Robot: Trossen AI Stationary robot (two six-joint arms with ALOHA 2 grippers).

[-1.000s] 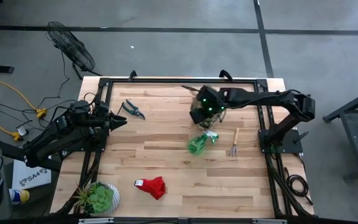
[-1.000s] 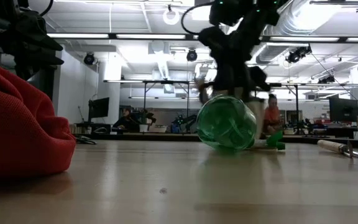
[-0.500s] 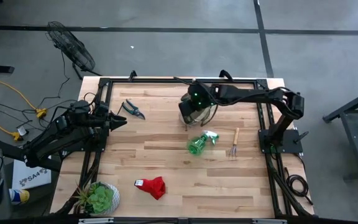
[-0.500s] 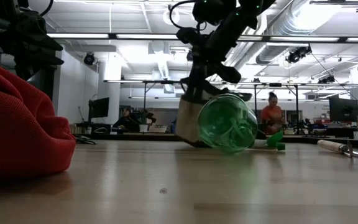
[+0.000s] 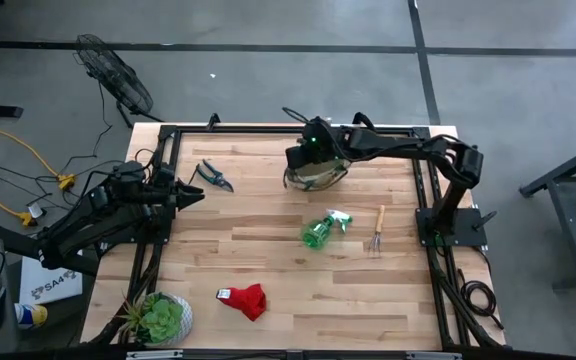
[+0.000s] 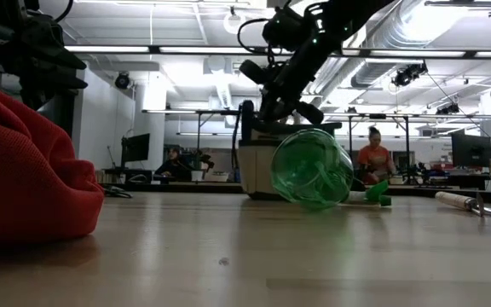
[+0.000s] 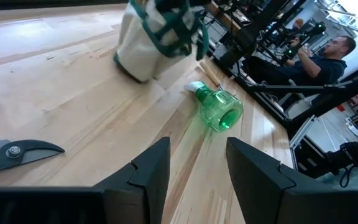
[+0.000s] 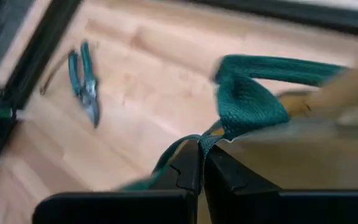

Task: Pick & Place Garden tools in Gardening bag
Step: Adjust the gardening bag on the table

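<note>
Our right gripper (image 8: 201,163) is pinched shut on the gardening bag (image 5: 315,171)'s soft green strap (image 8: 248,102), which looks limp and light; our left gripper (image 7: 197,163) waits with fingers apart.

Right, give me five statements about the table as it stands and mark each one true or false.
1. The right pincer is shut on the gardening bag by its green strap. True.
2. The green spray bottle stands upright. False: it lies on its side on the table.
3. The pruning shears are inside the bag. False: they lie on the wood in front of the left pincer.
4. The left pincer is open and holds nothing. True.
5. The red glove lies next to the wooden-handled fork. False: it lies apart, nearer the potted plant.
</note>
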